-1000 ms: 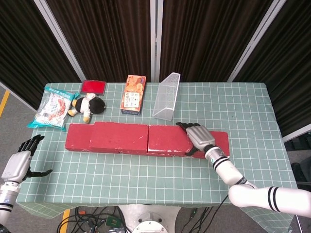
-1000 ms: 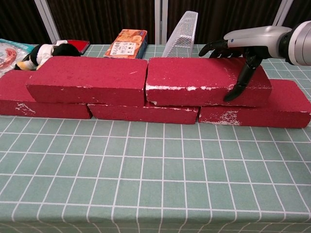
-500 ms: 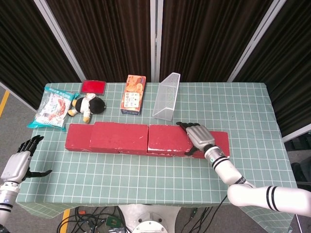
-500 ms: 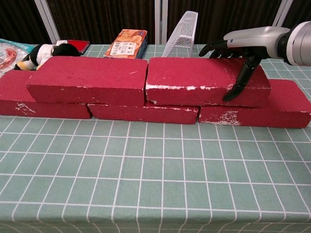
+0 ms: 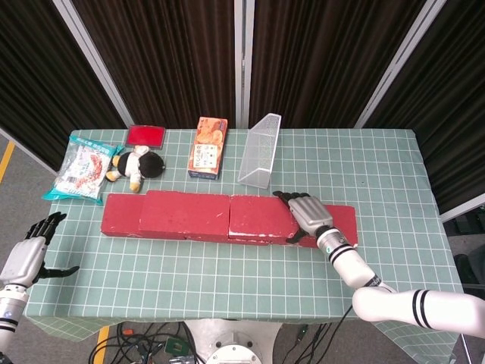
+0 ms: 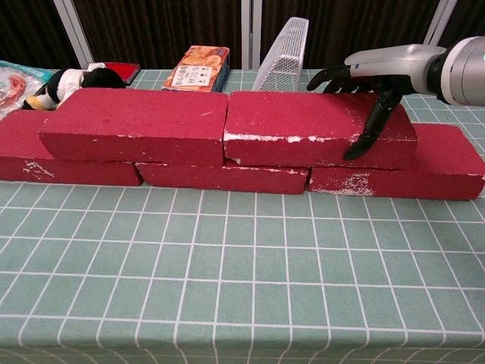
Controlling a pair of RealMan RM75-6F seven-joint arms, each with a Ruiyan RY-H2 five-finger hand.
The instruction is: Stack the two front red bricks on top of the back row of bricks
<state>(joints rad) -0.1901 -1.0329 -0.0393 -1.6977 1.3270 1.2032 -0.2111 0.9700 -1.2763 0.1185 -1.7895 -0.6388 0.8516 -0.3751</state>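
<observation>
Two red bricks lie end to end on top of the back row. The upper left brick (image 5: 186, 214) (image 6: 136, 125) touches the upper right brick (image 5: 258, 216) (image 6: 303, 136). Under them the back row (image 6: 227, 176) shows at its left end (image 5: 121, 212) and right end (image 5: 345, 220) (image 6: 447, 163). My right hand (image 5: 307, 214) (image 6: 371, 83) grips the upper right brick at its right end, fingers over the back edge and thumb down the front face. My left hand (image 5: 26, 254) hangs open off the table's left edge, holding nothing.
Behind the bricks stand a tilted wire basket (image 5: 260, 150) (image 6: 284, 53), an orange snack box (image 5: 208, 147) (image 6: 198, 68), a plush toy (image 5: 136, 165) (image 6: 72, 82), a red tin (image 5: 145, 136) and a snack bag (image 5: 82, 171). The green checked tablecloth (image 5: 379, 167) covers the table.
My right hand has slid the upper right brick slightly left, pushing the upper left brick along with it. The left hand has barely moved.
</observation>
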